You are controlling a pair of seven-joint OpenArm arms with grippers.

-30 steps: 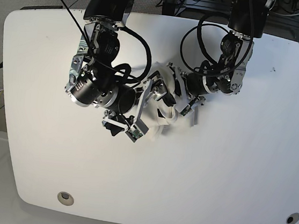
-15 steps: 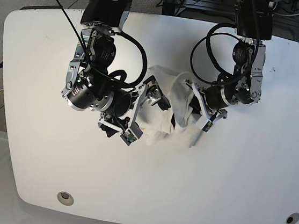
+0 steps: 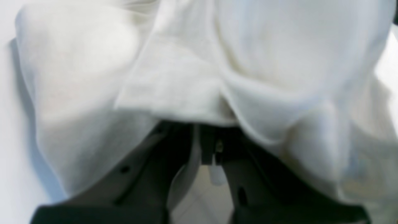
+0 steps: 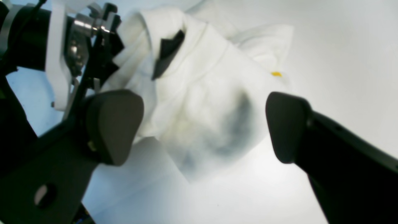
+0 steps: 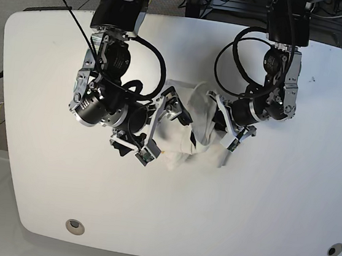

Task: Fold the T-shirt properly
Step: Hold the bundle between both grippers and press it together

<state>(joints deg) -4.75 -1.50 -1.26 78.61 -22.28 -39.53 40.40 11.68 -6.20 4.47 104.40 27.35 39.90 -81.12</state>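
So the crumpled white cotton T-shirt was bunched up in a heap near the middle of the white rounded table, hanging between the two arms. The left gripper had its black jaws pressed together on a fold of the fabric, with cloth draped over them in the left wrist view. The right gripper was spread wide, its dark rounded pads standing either side of the bundle and not touching it as far as I could tell. A small black neck label showed at the collar, plus a tiny yellow speck of print
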